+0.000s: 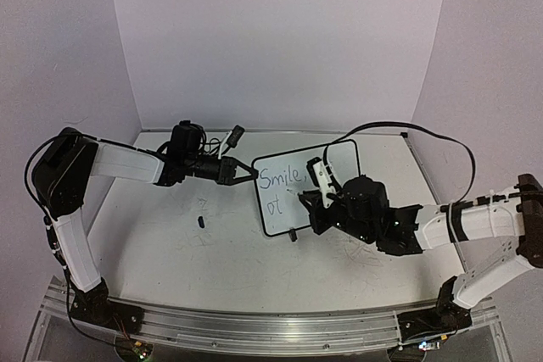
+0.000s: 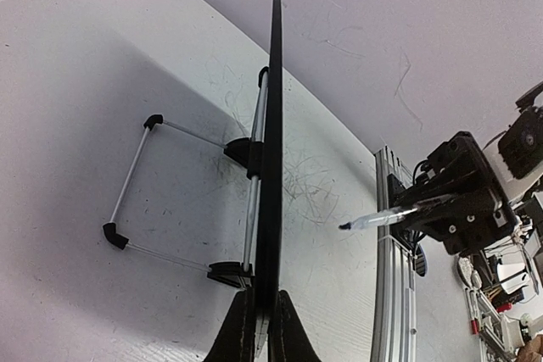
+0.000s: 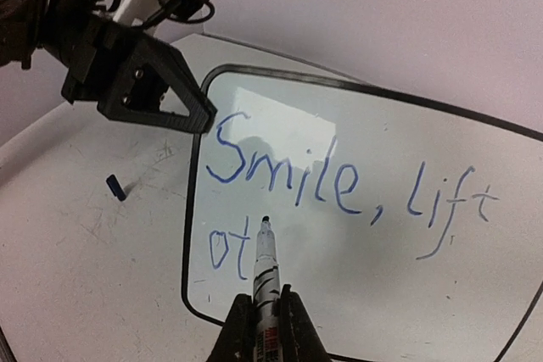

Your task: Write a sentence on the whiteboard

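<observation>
I'm judging the whiteboard point(image 3: 424, 150) light, stiff, tippy: left fingers point(image 2: 240, 334) are clamping its left edge, right fingers point(image 3: 297, 334) are pinching the marker point(image 3: 265, 264)

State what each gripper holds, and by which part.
The left gripper clamps the whiteboard by its side edge; the right gripper holds a marker by its barrel, tip free.

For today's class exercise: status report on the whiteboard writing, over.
Left gripper shut on whiteboard edge. Right gripper shut on marker, tip off the board. Sentence reads "Smile, lift ot". Nothing in the way.
</observation>
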